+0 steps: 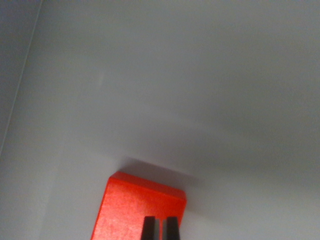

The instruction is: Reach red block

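A red block (130,210) lies on the pale grey surface at the bottom of the wrist view, a little left of centre, its lower part cut off by the frame edge. Two dark fingertips (148,227) of my gripper (160,229) poke up from the bottom edge in front of the block's right half. They stand close together with only a thin gap, and the red block shows between them. Whether they touch the block I cannot tell.
The pale grey surface (200,100) fills the rest of the view. A thin seam or edge (20,80) runs diagonally down the wrist view's left side.
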### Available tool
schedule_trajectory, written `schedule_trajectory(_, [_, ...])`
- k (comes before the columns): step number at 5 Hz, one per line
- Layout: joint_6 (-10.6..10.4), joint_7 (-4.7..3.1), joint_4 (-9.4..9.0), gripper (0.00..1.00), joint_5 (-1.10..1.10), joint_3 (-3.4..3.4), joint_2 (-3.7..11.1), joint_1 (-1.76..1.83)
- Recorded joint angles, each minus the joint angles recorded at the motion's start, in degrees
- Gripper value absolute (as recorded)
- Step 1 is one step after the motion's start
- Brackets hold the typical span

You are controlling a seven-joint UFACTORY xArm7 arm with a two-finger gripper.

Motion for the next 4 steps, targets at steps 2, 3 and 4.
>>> schedule_trajectory(2, [-1.4, 0.15, -1.02, 0.00, -0.08, 0.26, 0.34, 0.33])
schedule_trajectory(3, [-2.5, 0.26, -1.83, 0.00, -0.13, 0.47, 0.60, 0.59])
schedule_trajectory(4, [-2.5, 0.26, -1.83, 0.00, -0.13, 0.47, 0.60, 0.59])
